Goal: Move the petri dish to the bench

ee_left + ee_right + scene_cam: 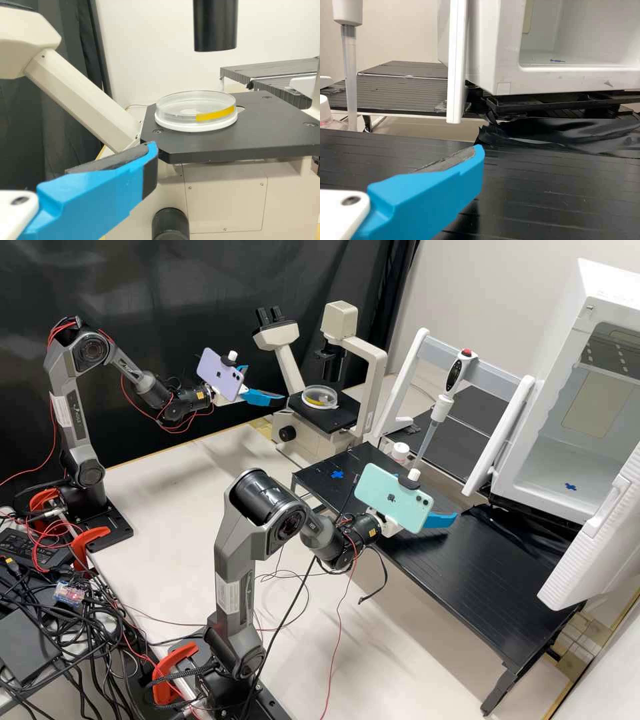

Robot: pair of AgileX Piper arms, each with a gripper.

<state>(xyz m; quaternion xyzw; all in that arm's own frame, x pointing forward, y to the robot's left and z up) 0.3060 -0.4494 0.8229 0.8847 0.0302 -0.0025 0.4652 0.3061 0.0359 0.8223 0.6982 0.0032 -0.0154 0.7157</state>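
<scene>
The black slatted bench (460, 567), the dish's destination, stretched toward four o'clock in the high view, the white cabinet (603, 287) open at two. Near twelve stood the microscope (300, 433), its black stage (275, 137) bearing the petri dish (180, 118), flat on a white base. The left gripper (265, 382) hung at the dish's nine o'clock, fingers well parted, nothing between them. The right gripper (441, 517) hung over the bench, between four and five o'clock from the dish, parted and empty, its exact gap impossible to tell. A blue cross (337, 475) marked the bench between five and six o'clock from the dish, a possible landing spot.

The step in hand appeared to be the right gripper's approach. It called for fingertips raised above the stage's edge, then a slow, level advance astride the dish, closing evenly and gently low on its clear wall; a lopsided squeeze risked skidding or tipping it. The lift needed to be small and level, away from the black cylinder (215, 25) overhead.
</scene>
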